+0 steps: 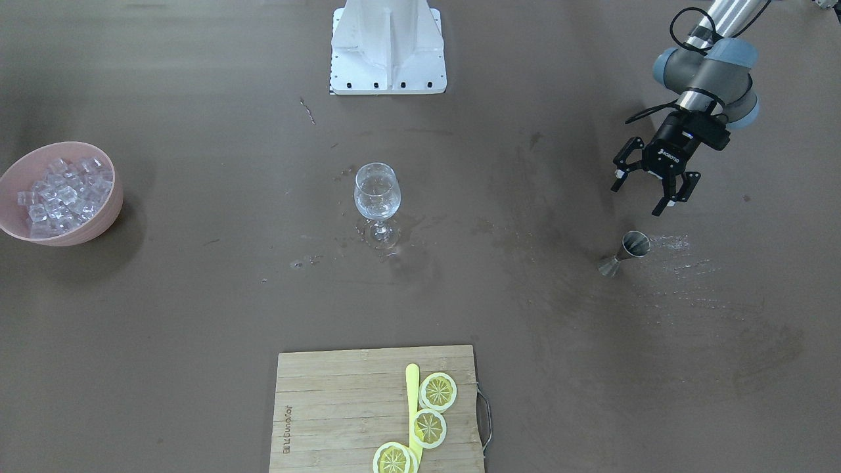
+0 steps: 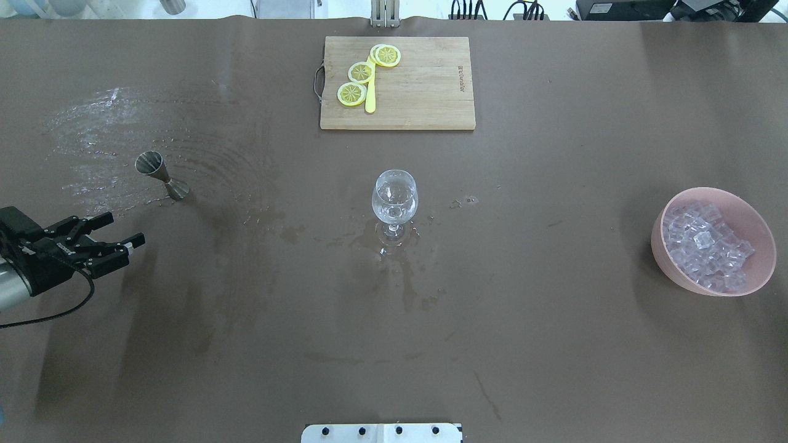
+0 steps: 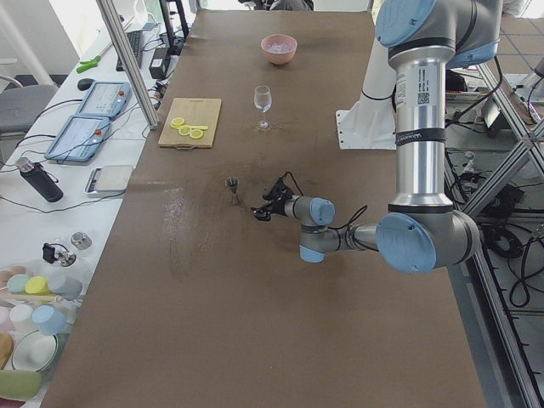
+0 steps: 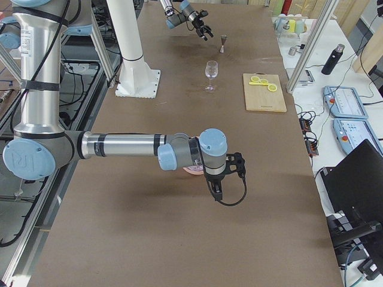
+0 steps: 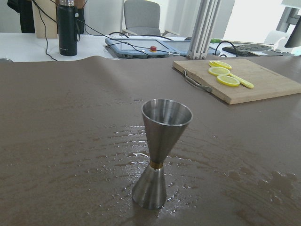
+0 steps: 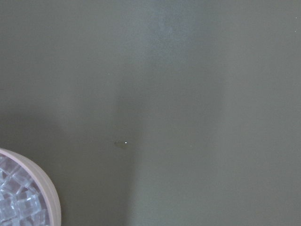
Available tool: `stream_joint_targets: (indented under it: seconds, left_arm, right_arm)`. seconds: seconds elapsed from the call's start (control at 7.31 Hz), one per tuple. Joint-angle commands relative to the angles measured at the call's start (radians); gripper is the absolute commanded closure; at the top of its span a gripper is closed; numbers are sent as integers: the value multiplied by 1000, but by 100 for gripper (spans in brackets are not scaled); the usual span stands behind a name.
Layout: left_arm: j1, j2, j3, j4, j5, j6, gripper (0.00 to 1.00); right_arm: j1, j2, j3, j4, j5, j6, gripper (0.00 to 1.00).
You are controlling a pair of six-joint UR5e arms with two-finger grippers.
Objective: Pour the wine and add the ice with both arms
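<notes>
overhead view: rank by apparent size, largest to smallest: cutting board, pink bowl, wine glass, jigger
1. rectangular bamboo cutting board
2. round pink bowl
3. clear stemmed wine glass
4. small steel double-cone jigger

No near ties; each step down is plain in this view.

At the left edge of the table (image 2: 554,344), the left gripper (image 2: 126,227) hovers with fingers spread, near a steel jigger (image 2: 161,175) standing among wet streaks. A stemmed glass (image 2: 394,200) stands mid-table. Far right, a pink bowl (image 2: 662,258) holds ice (image 2: 705,243). Lemon slices (image 2: 361,72) lie on a cutting board (image 2: 425,92).
</notes>
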State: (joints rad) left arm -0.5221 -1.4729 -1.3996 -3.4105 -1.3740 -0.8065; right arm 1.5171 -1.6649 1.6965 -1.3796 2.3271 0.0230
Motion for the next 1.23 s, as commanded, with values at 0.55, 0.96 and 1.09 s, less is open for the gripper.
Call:
stream_joint_targets:
  seconds: [0.55,0.96,1.09]
  left_arm:
    - [-515,-53,-18,321,-578,251,2]
    - [-706,-73,-161,738,-700,476,2]
    - [-751,-73,-209,892,-698,556,2]
  right_arm:
    - [0,-4,-11,22,0,2,0]
    - [0,-4,-11,24,0,2,0]
    - [0,-4,-11,24,0,0,0]
